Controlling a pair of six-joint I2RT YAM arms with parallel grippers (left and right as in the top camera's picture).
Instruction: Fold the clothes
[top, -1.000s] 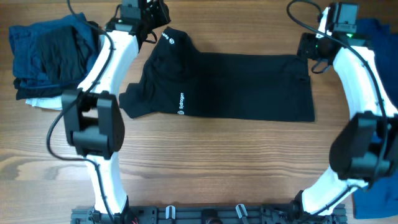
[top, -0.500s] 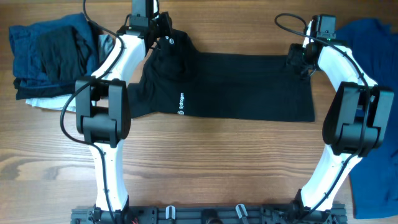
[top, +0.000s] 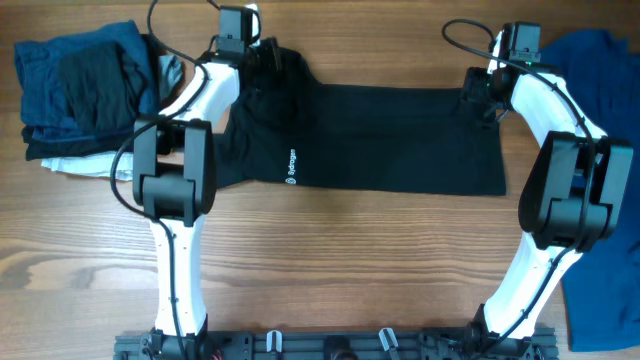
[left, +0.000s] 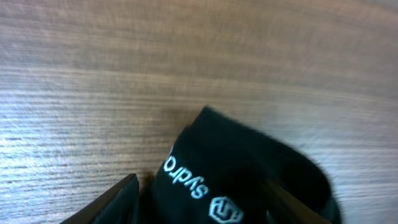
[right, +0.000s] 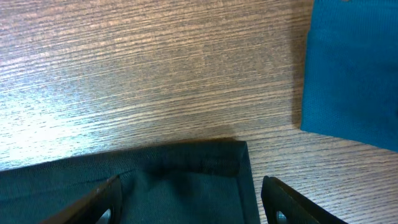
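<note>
shirt (top: 400, 140): black, mostly flat along desk's (top: 330, 250) far edge, centred | left jaws: apart, straddling its far-left corner, poised to pinch | right jaws: apart over far-right corner, likely for a paired fold

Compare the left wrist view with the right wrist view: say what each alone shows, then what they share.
Left wrist only: the white logo printed on the black shirt. Right wrist only: the shirt's hemmed corner and a blue cloth lying apart from it. Both: the shirt on the wooden table, with the left gripper and right gripper each open over its fabric.
</note>
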